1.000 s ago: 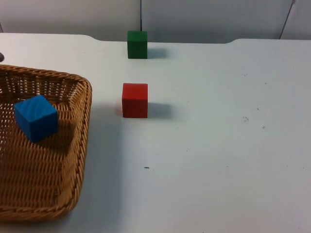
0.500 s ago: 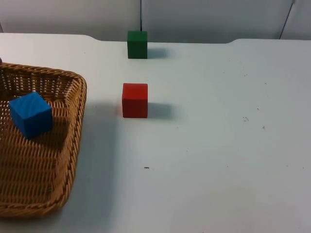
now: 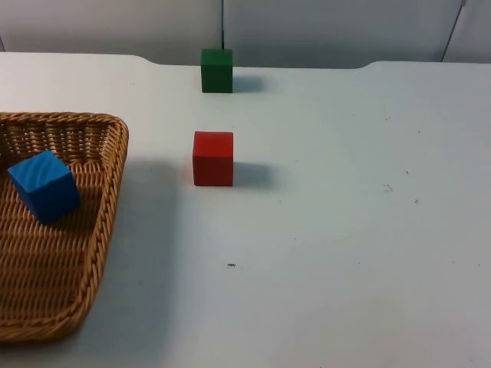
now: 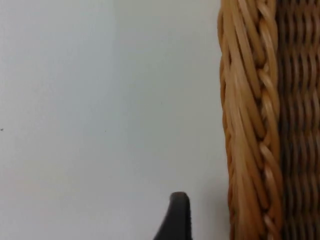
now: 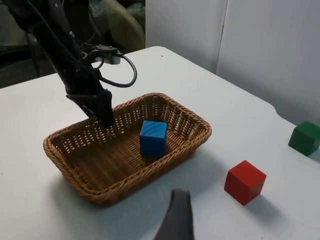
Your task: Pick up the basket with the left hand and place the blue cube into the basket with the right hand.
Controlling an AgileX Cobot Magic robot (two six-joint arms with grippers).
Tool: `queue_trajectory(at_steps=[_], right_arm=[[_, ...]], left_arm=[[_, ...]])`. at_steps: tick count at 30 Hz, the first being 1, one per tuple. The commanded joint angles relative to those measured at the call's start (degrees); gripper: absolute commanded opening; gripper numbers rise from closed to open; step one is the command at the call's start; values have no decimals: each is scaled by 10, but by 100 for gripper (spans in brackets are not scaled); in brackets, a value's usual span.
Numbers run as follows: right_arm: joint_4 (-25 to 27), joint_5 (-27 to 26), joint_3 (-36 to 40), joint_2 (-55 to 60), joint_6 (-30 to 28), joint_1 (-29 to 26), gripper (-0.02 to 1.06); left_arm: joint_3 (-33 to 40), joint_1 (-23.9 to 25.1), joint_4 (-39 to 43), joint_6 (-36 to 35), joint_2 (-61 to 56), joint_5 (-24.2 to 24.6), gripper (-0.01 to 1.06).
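Observation:
The wicker basket lies at the table's left side with the blue cube inside it. In the right wrist view my left gripper stands at the far rim of the basket, left of the blue cube. In the left wrist view its black fingertip sits just outside the braided rim with a strip of white table between them, so the jaws stand open. My right gripper hangs back high over the table, open and holding nothing, one fingertip showing.
A red cube sits right of the basket near the table's middle; a green cube stands behind it by the grey wall. White table top stretches to the right.
The basket, with the blue cube in it, has slid left. It has turned a little on the table.

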Motion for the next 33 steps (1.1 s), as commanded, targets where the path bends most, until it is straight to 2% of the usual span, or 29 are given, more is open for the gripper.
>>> queue_trajectory(at_steps=[1, 11, 21, 27, 29, 31, 33], right_arm=[[-3, -2, 3, -4, 1, 0, 70], [-3, -2, 3, -4, 0, 0, 70], [-1, -7, 3, -4, 0, 0, 70], [-1, -19, 3, -4, 0, 0, 70], [-1, -19, 3, -4, 0, 0, 70], [-1, -19, 3, -4, 0, 0, 70], [-1, -19, 3, -4, 0, 0, 70]], left_arm=[[-1, -3, 12, 0, -4, 3, 74], [-1, -3, 25, -2, -78, 14, 74], [-1, -3, 24, -82, -267, 42, 74], [-1, -3, 0, -92, -418, 105, 74], [1, -3, -5, -93, -506, 130, 74], [1, -3, -5, -99, -524, 135, 74], [1, -3, -9, -117, -600, 149, 74]])
